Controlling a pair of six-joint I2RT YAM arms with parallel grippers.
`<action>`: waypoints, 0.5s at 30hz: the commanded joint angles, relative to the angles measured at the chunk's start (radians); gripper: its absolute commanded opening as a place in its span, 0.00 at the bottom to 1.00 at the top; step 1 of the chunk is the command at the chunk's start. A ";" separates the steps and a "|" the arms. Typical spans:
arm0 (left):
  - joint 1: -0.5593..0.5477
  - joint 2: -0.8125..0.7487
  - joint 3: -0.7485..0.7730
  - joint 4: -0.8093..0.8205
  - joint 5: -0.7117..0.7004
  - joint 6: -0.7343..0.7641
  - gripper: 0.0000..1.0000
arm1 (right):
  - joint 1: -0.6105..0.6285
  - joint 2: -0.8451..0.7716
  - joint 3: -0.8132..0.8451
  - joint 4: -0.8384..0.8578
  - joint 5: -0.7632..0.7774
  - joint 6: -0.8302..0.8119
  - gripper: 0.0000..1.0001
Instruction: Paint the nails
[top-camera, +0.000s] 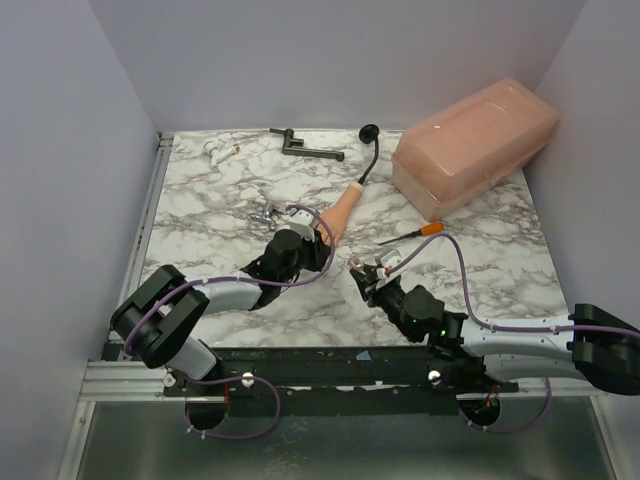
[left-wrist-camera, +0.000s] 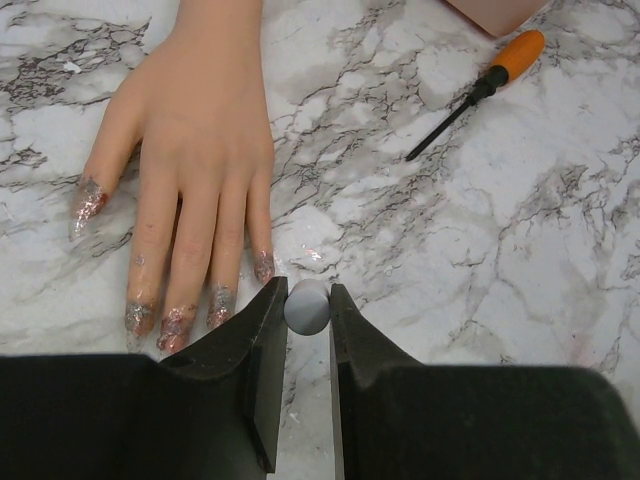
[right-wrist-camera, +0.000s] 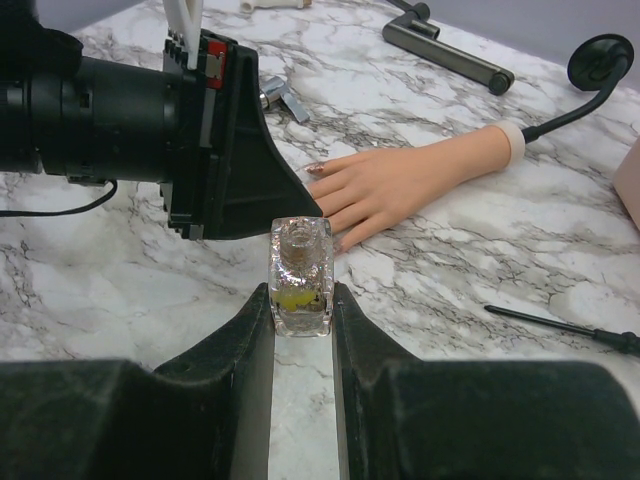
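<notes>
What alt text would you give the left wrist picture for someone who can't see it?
A peach mannequin hand lies palm down on a marble table, its nails patchy with red and silver glitter. In the foreground the left gripper pinches a small grey round knob between two black fingers. An orange-handled screwdriver lies apart at upper right.

A robot lab cell: plain pale walls (top-camera: 330, 60) box in a marble-print table (top-camera: 500, 270) on three sides. An aluminium rail (top-camera: 120, 378) at the bottom of the frame carries the cabled left arm (top-camera: 225, 292) and right arm (top-camera: 510, 340).
</notes>
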 joint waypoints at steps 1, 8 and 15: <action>0.005 0.048 0.043 0.021 0.011 0.003 0.00 | -0.004 0.002 0.032 0.017 0.025 0.012 0.01; 0.005 0.105 0.069 0.023 -0.003 0.001 0.00 | -0.004 -0.010 0.023 0.025 0.027 0.012 0.01; 0.005 0.102 0.060 0.026 -0.037 -0.006 0.00 | -0.004 -0.005 0.026 0.025 0.027 0.013 0.01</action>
